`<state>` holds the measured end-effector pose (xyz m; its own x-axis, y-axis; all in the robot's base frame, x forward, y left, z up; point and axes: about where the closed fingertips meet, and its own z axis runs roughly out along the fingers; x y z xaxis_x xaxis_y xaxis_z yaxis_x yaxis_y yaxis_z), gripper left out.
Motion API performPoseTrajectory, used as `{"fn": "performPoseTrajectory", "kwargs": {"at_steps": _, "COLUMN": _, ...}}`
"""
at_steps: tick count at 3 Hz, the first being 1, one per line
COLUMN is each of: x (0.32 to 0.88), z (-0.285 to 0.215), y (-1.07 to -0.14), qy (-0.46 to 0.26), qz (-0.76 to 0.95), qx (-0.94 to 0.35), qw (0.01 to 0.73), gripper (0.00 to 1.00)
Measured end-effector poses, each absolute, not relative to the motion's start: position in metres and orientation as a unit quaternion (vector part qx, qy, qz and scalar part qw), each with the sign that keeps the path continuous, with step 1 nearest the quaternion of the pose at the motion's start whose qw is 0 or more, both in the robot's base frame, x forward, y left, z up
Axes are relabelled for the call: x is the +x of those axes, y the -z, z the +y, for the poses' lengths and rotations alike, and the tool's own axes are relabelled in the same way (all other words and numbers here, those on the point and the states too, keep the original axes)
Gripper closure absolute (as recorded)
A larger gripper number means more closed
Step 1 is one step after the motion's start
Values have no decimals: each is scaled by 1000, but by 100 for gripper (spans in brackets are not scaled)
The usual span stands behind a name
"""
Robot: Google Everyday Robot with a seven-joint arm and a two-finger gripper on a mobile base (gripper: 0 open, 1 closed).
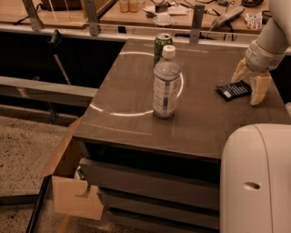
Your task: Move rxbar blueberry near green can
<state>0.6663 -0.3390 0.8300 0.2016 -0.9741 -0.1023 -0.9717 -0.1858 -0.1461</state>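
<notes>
The rxbar blueberry (233,90) is a small dark navy wrapper lying flat on the brown table (136,95) near its right edge. My gripper (248,83) reaches down from the upper right, open, with one pale finger (259,88) to the right of the bar and the other behind its middle. The green can (162,45) stands upright at the far middle of the table, partly hidden behind the bottle, well left of the bar.
A clear plastic water bottle (166,83) with a white cap stands mid-table between can and front edge. Cluttered wooden benches (182,11) lie behind the table. Drawers (150,182) and a cardboard box (72,195) sit below. The robot's white body (254,182) fills the lower right.
</notes>
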Motion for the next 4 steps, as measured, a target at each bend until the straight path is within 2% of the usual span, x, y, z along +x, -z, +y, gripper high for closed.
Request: {"fn": "performPoseTrajectory", "kwargs": {"at_steps": 4, "x": 664, "z": -340, "y": -833, "qy": 7, "qz": 633, "qx": -769, "qw": 88, "gripper": 55}}
